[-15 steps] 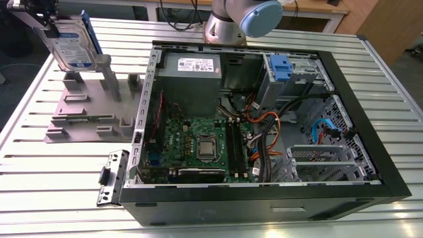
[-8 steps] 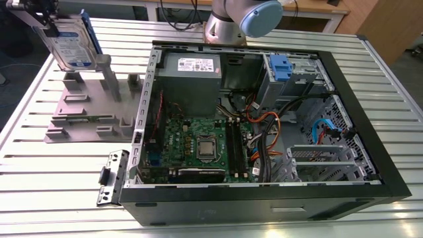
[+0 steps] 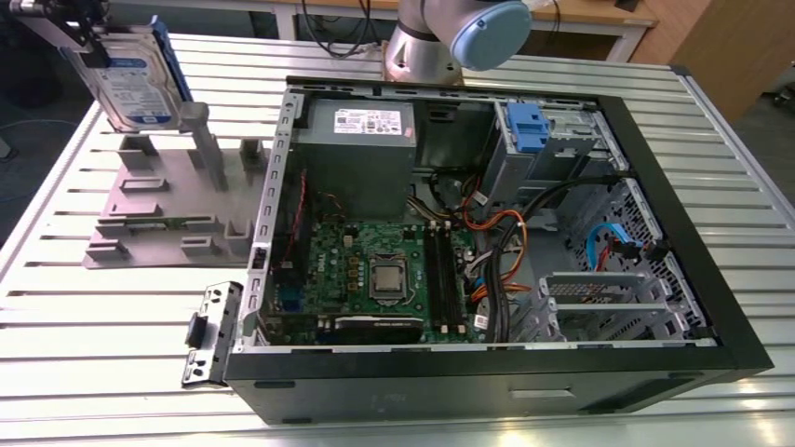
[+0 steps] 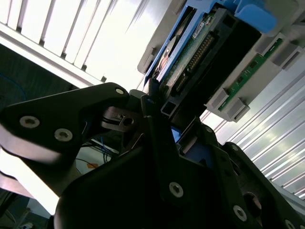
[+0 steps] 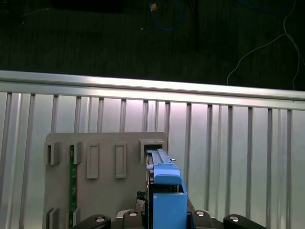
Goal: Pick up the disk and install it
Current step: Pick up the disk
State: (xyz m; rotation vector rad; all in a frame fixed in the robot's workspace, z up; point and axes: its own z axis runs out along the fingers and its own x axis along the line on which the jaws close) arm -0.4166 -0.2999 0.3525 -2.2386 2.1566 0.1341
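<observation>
Pickup looks done: pincer (image 3: 87,39) clamps the disk (image 3: 134,82) above the stand (image 3: 159,209); fitting it into the case (image 3: 410,389) remains.

Claw (image 3: 97,37) tight on the disk (image 3: 134,84)

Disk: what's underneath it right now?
The grey stand sits below the disk, held upright by the gripper. The disk covers the stand directly beneath, so contact there cannot be seen.
</observation>
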